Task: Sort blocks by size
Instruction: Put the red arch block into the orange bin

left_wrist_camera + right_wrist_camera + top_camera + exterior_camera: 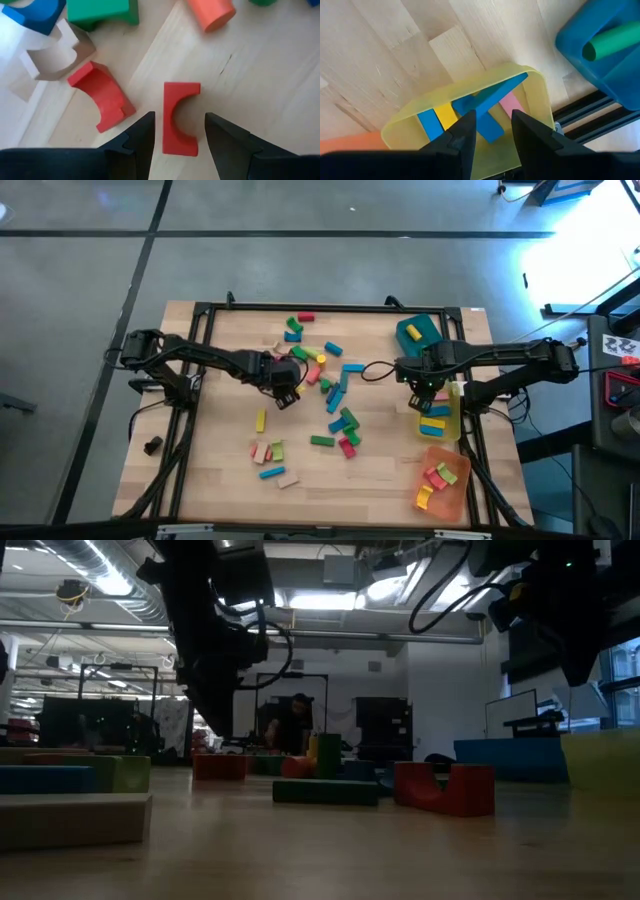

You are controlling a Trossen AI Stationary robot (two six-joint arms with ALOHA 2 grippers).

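A light wooden table (210,480) with a black frame along its edges carries the blocks (322,385), scattered loosely over its middle in red, pink, green, blue, yellow and plain wood. Among them two red arch-shaped blocks (180,117) lie flat just beside each other, close to a plain wood arch (56,54), a green block and an orange cylinder (212,12). Along the right edge stand three trays: a teal tray (417,332) at the far end, a yellow tray (530,102) in the middle and an orange tray (443,483) at the near end.
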